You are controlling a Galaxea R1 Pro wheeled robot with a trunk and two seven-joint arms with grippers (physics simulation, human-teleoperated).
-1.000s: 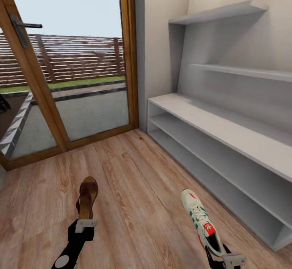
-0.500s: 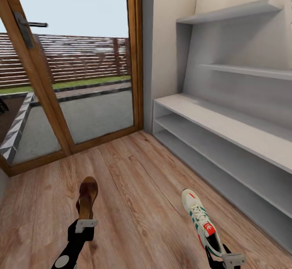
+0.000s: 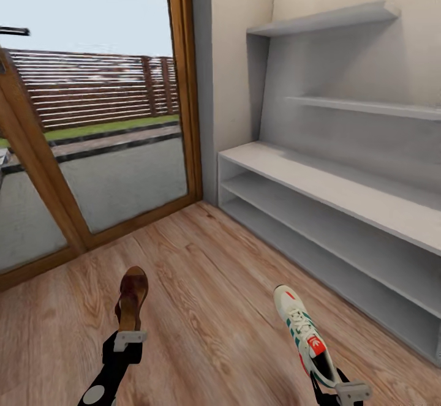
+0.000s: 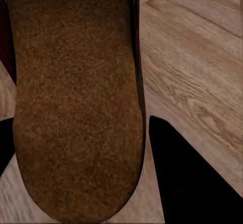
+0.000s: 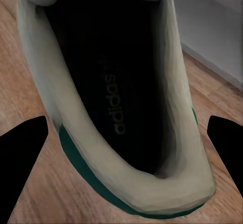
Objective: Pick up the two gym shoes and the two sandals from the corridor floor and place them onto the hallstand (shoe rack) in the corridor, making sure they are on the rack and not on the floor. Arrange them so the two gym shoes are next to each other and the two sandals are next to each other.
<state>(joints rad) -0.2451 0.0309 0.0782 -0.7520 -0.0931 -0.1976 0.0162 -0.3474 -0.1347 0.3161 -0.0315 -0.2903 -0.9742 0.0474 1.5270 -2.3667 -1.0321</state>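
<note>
- Left gripper [image 3: 127,340], lower left: jaws clamped on sandal [image 3: 131,299], held above floor [image 3: 208,308].
- Right gripper [image 3: 343,387], lower right: jaws clamped on sneaker [image 3: 303,332] heel.
- Rack [image 3: 343,210] at right, shelves bare.

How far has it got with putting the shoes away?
Nothing is on the rack yet; the shelves in view are bare. In hand: the left gripper carries a sandal, the right gripper a gym shoe, both held over the floor. Left: shelving these and their partners.
</note>
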